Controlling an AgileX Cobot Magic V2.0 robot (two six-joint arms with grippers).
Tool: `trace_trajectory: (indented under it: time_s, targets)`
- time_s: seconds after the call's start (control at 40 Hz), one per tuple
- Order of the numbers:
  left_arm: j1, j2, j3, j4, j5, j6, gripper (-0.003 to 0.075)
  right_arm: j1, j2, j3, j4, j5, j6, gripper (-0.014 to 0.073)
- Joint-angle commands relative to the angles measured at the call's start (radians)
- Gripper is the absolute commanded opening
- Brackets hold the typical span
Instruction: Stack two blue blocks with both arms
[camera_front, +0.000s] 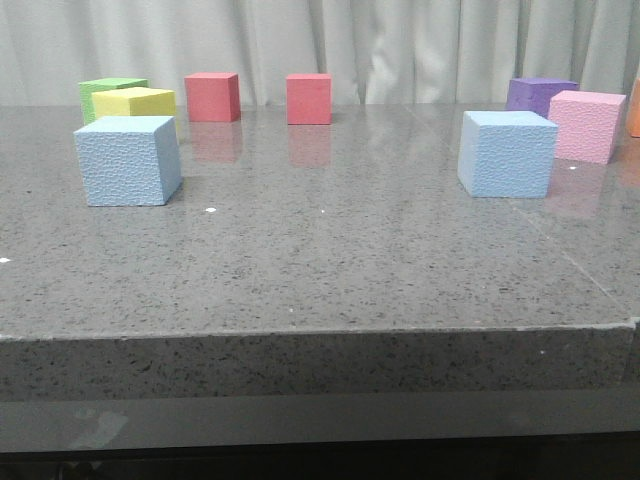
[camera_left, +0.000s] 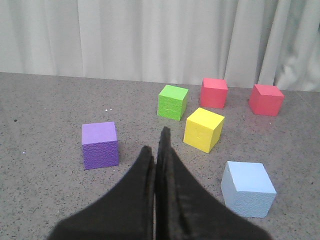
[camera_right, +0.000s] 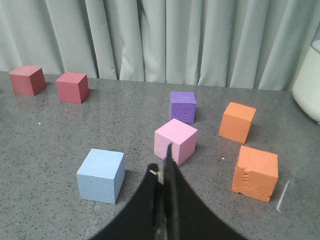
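Lab-like test setup: grey stone table (camera_front: 320, 260), pale curtain (camera_front: 400, 40), coloured foam cubes (camera_front: 308, 98).

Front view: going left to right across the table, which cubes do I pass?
Green cube → left light blue cube → left red cube → right red cube → right light blue cube → pink cube → orange cube at the edge. Yellow and purple overlap neighbours, so omitted.

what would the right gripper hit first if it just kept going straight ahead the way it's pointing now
Most likely the pink cube: the right gripper, fingers closed, aims right at it in the right wrist view. The blue block sits off to the side. Depth is hard to judge.
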Motion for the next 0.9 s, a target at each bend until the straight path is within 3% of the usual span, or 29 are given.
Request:
trace_trajectory:
  time_s: [0.0,0.13,0.2,0.25,0.58,0.7,0.88]
  targets:
    - [0.0,0.013,-0.032,0.01,-0.089,-0.006,0.0053,0.0,0.013,-0.032,-0.006,-0.094,-0.006,0.0127]
    - [0.0,0.013,-0.032,0.044,-0.098,-0.006,0.0359,0.0,0.013,-0.032,-0.006,-0.091,-0.006,0.0461]
    - [0.0,0.013,-0.032,0.054,-0.119,-0.006,0.0524,0.0,0.013,-0.032,-0.006,-0.09,-0.006,0.0549]
    - [0.0,0.013,-0.032,0.054,-0.134,-0.006,0.0581,0.0,0.013,-0.032,-0.006,-0.09,-0.006,0.0568]
    - [0.0,0.013,-0.032,0.054,-0.142,-0.006,0.0599,0.0,0.013,-0.032,-0.004,-0.09,-0.005,0.0561]
    - [0.0,0.013,-0.032,0.054,-0.142,-0.006,0.0599,0.0,0.013,-0.032,0.085,-0.087,-0.005,0.0561]
    - [0.0,0.013,-0.032,0.054,-0.142,-0.006,0.0599,0.0,0.064,-0.077,0.107,-0.018,-0.005,0.0562]
